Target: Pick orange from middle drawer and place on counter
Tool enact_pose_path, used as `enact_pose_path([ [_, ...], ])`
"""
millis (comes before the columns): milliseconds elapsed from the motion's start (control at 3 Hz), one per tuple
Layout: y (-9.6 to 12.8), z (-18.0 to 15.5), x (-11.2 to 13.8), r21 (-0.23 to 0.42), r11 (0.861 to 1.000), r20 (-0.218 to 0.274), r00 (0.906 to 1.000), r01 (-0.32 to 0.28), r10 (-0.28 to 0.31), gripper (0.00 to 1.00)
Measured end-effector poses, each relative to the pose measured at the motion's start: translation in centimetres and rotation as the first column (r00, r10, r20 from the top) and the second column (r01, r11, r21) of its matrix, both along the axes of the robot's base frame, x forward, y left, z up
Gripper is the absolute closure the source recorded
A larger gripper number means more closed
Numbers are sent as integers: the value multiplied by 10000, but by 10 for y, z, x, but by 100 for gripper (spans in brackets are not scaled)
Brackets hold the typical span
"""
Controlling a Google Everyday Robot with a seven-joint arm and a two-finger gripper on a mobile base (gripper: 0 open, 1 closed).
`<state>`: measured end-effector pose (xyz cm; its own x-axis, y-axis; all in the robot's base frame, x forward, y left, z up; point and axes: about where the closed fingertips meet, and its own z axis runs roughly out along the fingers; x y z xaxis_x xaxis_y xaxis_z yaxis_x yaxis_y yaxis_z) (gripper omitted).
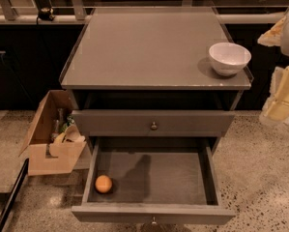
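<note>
The orange point(103, 183) lies near the middle drawer point(173, 178) corner (walls may block a grasp); the hand point(281, 95) is far right, fully open.

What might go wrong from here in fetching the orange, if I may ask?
The orange lies in the front-left corner of the middle drawer, close to its walls, so a grasp may be cramped. The claw, at the view's right edge, could bump the white bowl on the right of the counter.
</note>
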<state>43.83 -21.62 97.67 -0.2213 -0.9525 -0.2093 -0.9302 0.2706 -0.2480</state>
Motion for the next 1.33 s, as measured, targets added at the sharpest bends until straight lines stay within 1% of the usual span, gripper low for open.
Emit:
enact_pose_path([
  [333, 1, 1, 0, 24, 10000, 40, 10000, 6, -6, 0],
  [667, 21, -17, 10, 1643, 9861, 382, 9987, 262, -329, 0],
  [1000, 45, -34, 17, 3506, 9365, 402, 9988, 106, -263, 0],
  [1333, 75, -40, 20, 4835, 8750, 363, 9993, -250, 84, 0],
])
